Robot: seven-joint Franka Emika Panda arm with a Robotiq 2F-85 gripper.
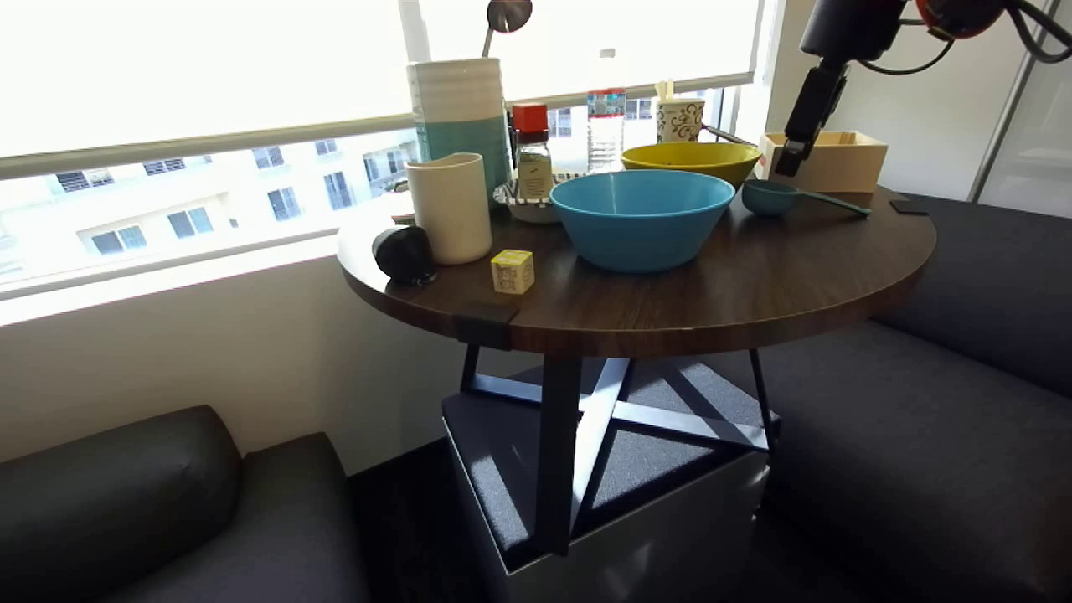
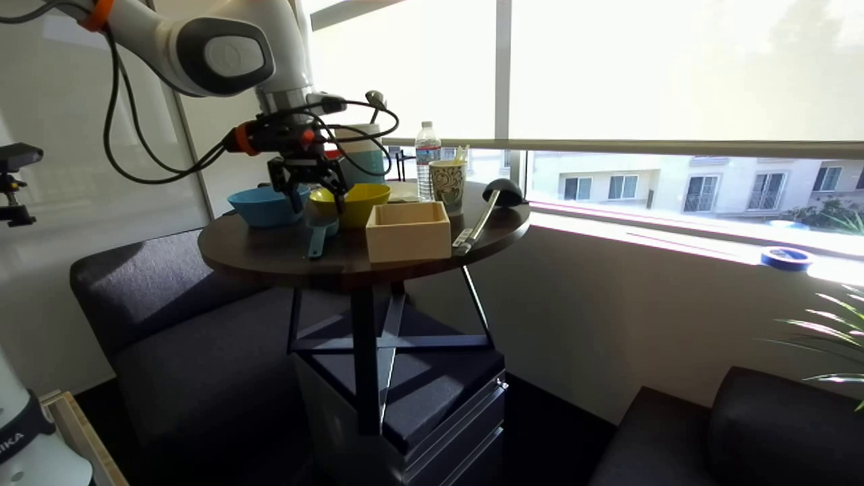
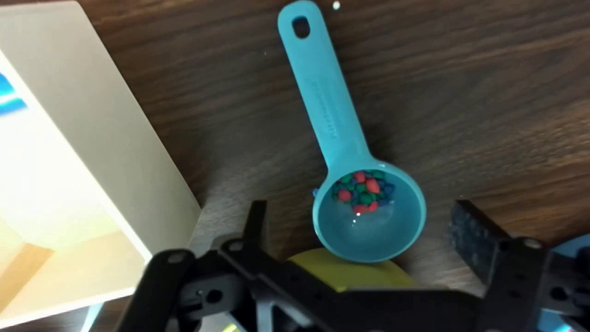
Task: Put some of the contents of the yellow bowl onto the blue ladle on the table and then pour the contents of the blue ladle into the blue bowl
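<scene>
The blue ladle (image 3: 332, 110) rests on the table (image 2: 283, 256), its round cup (image 3: 373, 235) against or just overlapping the yellow bowl (image 3: 345, 267). Small red, green and blue bits lie in the cup on the handle side. My gripper (image 3: 362, 214) is open above the cup, one finger standing off to each side and neither touching it. In an exterior view the fingers hang over the ladle (image 1: 772, 198). The yellow bowl (image 1: 691, 157) sits behind it; its inside is mostly hidden. Beside them stands the large blue bowl (image 1: 641, 222), its contents not visible from there.
A wooden box (image 2: 408, 233) stands close to the ladle, with a black ladle (image 2: 503, 192) beyond it. A patterned cup (image 2: 447, 185), a water bottle (image 1: 606, 126), a spice jar (image 1: 533, 159), a white vase (image 1: 452, 209) and a block (image 1: 512, 272) also occupy the tabletop.
</scene>
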